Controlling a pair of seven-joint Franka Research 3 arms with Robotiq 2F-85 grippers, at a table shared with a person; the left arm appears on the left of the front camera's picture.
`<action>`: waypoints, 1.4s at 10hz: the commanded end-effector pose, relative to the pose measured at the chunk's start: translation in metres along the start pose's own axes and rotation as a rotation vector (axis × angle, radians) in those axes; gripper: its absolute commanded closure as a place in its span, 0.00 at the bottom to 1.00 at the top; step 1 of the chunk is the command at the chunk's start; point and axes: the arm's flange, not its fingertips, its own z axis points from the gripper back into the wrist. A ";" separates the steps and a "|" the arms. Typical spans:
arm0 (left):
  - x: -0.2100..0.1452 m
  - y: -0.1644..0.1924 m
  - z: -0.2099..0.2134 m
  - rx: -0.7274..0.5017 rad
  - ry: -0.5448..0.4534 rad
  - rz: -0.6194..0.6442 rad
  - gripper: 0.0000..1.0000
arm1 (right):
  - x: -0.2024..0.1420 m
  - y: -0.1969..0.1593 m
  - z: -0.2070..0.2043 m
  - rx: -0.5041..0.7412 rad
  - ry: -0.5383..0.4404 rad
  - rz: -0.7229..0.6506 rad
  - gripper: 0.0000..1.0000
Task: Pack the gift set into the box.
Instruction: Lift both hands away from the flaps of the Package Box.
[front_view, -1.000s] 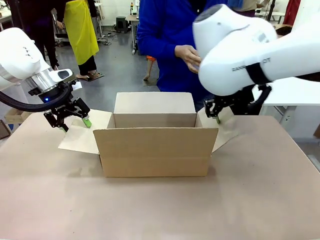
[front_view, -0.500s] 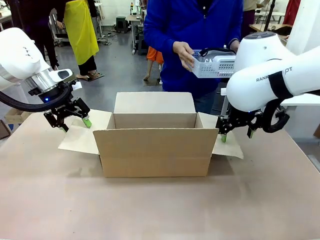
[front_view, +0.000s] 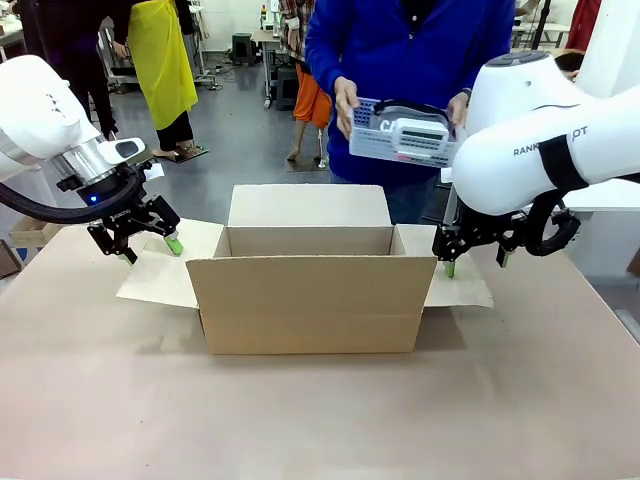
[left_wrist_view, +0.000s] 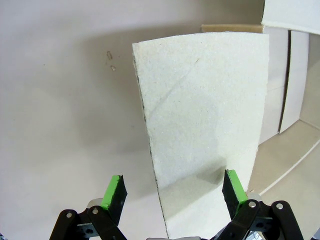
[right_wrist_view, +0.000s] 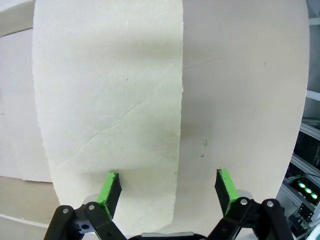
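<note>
Placement of the box (front_view: 310, 300) was mid-table (front_view: 300, 420), front wall toward me, all four flaps folded out. My left gripper (front_view: 150, 250) sat spread open over the left flap (front_view: 160, 275). My right gripper (front_view: 476, 262), equally spread and holding nothing, sat over the right flap (front_view: 465, 290). I judged this kept both flaps down and the opening free. Contact with the flaps could not be confirmed. At the table's far edge, the person's hands (front_view: 345, 100) held the gift set (front_view: 403, 132) above the box, not yet inside.
</note>
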 end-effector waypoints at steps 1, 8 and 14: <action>-0.003 -0.001 0.001 0.010 -0.001 0.009 0.00 | 0.001 0.000 0.002 -0.031 -0.005 -0.021 0.00; -0.003 -0.001 0.001 0.010 -0.001 0.009 0.00 | 0.001 0.000 0.002 -0.031 -0.005 -0.021 0.00; -0.003 -0.001 0.001 0.010 -0.001 0.009 0.00 | 0.001 0.000 0.002 -0.031 -0.005 -0.021 0.00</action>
